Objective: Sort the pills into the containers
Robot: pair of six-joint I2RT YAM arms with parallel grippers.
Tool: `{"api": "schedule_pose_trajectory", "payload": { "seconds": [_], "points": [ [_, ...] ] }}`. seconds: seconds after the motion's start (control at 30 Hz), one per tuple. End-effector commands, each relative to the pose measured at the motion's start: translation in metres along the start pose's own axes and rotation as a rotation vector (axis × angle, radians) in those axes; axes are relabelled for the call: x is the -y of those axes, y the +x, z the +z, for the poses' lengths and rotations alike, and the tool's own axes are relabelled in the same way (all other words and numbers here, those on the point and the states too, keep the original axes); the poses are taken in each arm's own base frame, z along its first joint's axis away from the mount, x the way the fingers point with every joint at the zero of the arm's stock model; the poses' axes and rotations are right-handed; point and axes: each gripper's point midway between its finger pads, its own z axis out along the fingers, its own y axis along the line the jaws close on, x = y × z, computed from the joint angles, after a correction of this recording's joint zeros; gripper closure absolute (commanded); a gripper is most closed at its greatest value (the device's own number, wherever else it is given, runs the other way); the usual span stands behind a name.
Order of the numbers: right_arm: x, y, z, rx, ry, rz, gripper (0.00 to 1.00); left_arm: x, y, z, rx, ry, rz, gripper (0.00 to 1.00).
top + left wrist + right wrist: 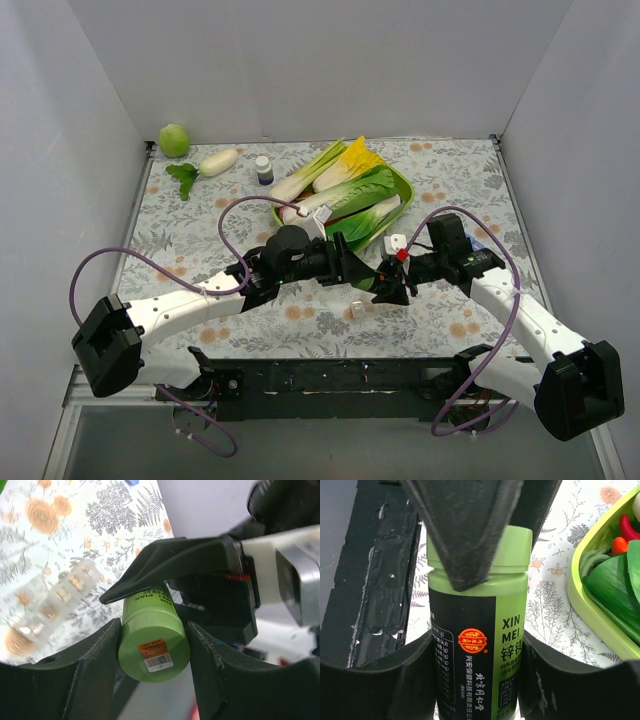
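A green pill bottle (510, 605) with a black label is held off the table between both grippers. My right gripper (477, 670) is shut on its body. My left gripper (154, 650) is shut on its light green cap end (155, 645), which carries an orange sticker. The left fingers (470, 530) cover the cap in the right wrist view. In the top view the grippers meet at table centre (378, 275) and hide the bottle. The clear pill-organizer strip (55, 600) lies on the cloth below, blurred, with the cloth's orange flowers showing through some compartments. No loose pills show.
A green tray (403, 185) of leafy vegetables lies just behind the grippers and shows in the right wrist view (585, 605). A small white-capped bottle (264, 168), a white radish (218, 162) and a green apple (174, 139) sit at the back left. A small pale object (355, 310) lies near the grippers.
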Motion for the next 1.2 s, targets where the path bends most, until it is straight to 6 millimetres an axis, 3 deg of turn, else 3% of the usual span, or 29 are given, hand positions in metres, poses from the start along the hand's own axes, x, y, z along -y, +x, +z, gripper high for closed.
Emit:
{"api": "schedule_pose_trajectory", "payload": {
  "seconds": [0.0,0.2,0.3,0.37,0.4,0.43,0.5,0.57,0.63,0.73,0.9,1.0,1.07,1.17],
  "points": [
    [0.018,-0.017,-0.004,0.026,0.067,-0.138,0.98,0.008,-0.024,-0.001,0.071,-0.099,-0.458,1.00],
    [0.018,-0.018,-0.005,0.026,0.073,-0.136,0.98,-0.009,-0.036,-0.001,0.086,-0.218,-0.584,1.00],
    [0.019,-0.018,-0.005,0.027,0.076,-0.136,0.98,-0.004,-0.043,-0.002,0.078,-0.176,-0.579,0.99],
    [0.019,-0.018,-0.005,0.029,0.075,-0.133,0.98,0.003,-0.046,-0.005,0.068,-0.141,-0.522,0.75],
    [0.019,-0.018,-0.005,0.029,0.075,-0.131,0.98,0.004,-0.052,-0.007,0.076,-0.114,-0.459,0.47],
    [0.020,-0.019,-0.005,0.030,0.075,-0.133,0.98,0.002,-0.049,-0.008,0.063,-0.085,-0.408,0.35],
    [0.019,-0.020,-0.005,0.036,0.070,-0.125,0.98,0.023,-0.052,-0.021,0.049,0.057,-0.281,0.13],
    [0.018,-0.021,-0.006,0.042,0.068,-0.124,0.98,0.021,-0.042,-0.030,0.034,0.105,-0.070,0.02],
    [0.019,-0.021,-0.006,0.043,0.070,-0.124,0.98,0.021,-0.036,-0.043,0.021,0.129,0.145,0.02],
    [0.017,-0.022,-0.007,0.046,0.063,-0.124,0.98,0.016,-0.023,-0.054,-0.024,0.141,0.323,0.02],
    [0.006,-0.027,-0.005,0.077,-0.007,-0.135,0.98,0.003,0.008,-0.067,0.003,0.299,0.908,0.02],
    [0.006,-0.029,-0.005,0.081,-0.021,-0.133,0.98,0.010,0.002,-0.070,0.102,0.350,1.150,0.02],
    [0.006,-0.029,-0.005,0.081,-0.024,-0.132,0.98,0.003,-0.004,-0.058,0.082,0.313,1.183,0.02],
    [0.004,-0.028,-0.004,0.085,-0.032,-0.130,0.98,0.008,-0.013,-0.046,0.091,0.303,1.241,0.02]
  ]
}}
